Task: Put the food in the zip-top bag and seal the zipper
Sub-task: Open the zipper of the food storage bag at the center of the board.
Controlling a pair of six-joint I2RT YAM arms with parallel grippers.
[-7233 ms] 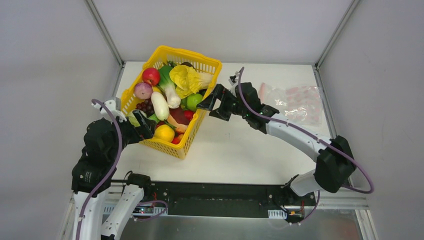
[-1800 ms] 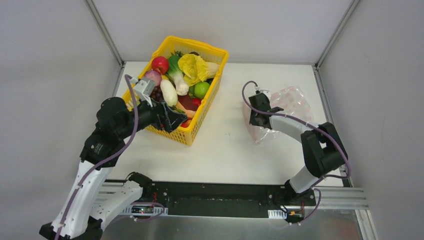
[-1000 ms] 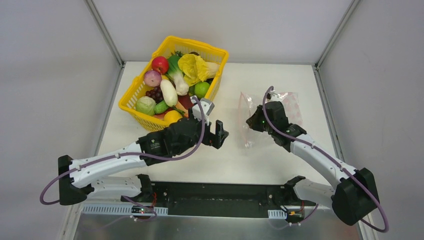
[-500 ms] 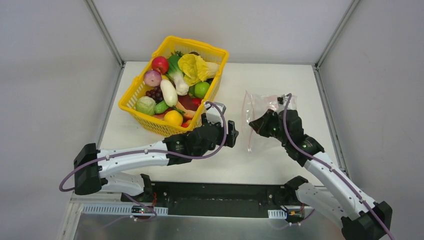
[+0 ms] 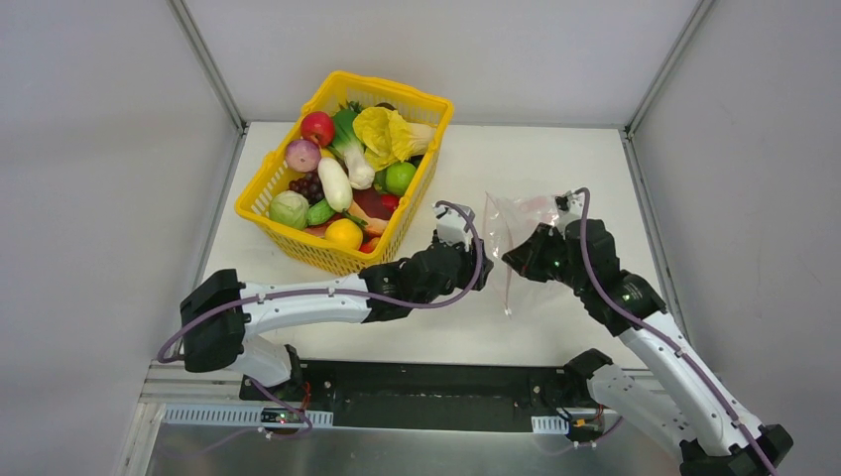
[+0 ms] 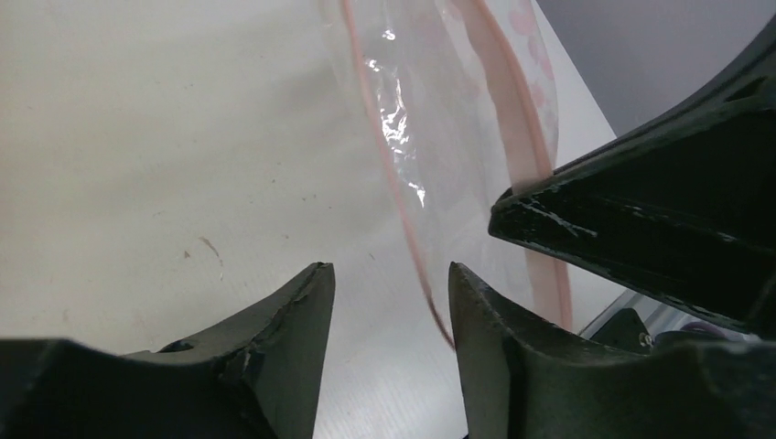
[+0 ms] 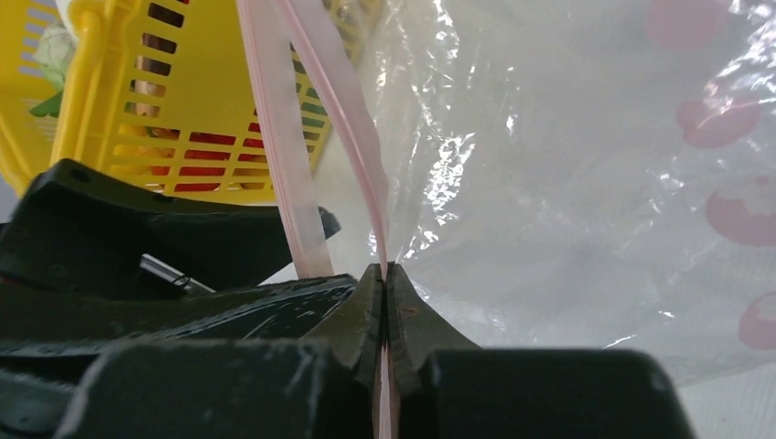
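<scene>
You will find no text, label, brand, number or sign that can be read in any of the three views. The only print is on the bag [image 7: 567, 192]: pinkish-red blobs scattered over the clear plastic, and they form no letters or figures that you can make out.

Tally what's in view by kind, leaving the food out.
Basket: 1
Bag: 1
Grippers: 2 (left gripper, right gripper)
Total: 4
</scene>
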